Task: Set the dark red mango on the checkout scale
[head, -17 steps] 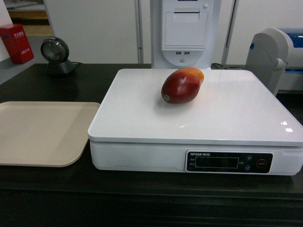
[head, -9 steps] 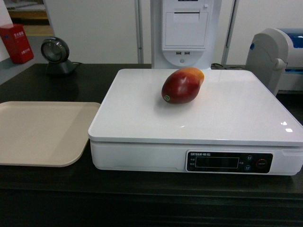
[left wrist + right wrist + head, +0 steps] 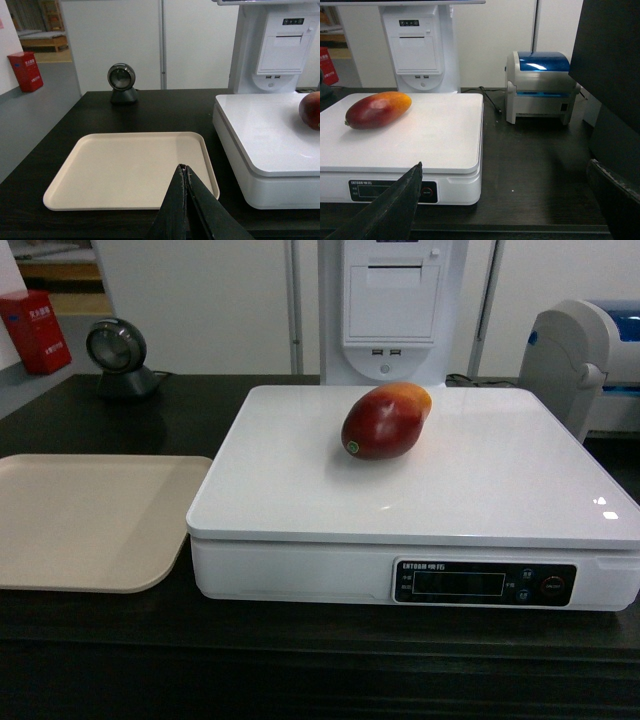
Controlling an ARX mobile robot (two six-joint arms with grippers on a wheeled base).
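The dark red mango (image 3: 385, 421) lies on its side on the white scale (image 3: 300, 490), toward the back of the platter, its orange-yellow end pointing right and back. It also shows in the right wrist view as the mango (image 3: 378, 109) on the scale (image 3: 445, 135), and at the right edge of the left wrist view as the mango (image 3: 311, 110). The scale stands on the dark checkout counter (image 3: 120, 640). My left gripper (image 3: 184, 168) is shut and empty, over the near edge of the beige tray. My right gripper (image 3: 504, 167) is open and empty, low at the scale's front right corner. Neither gripper shows in the head view.
A beige tray (image 3: 60, 530) lies left of the scale. A round scanner (image 3: 118, 358) stands at the back left, a red box (image 3: 36, 330) beyond it. A white receipt terminal (image 3: 392, 305) rises behind the scale. A blue-topped label printer (image 3: 540, 85) sits to the right.
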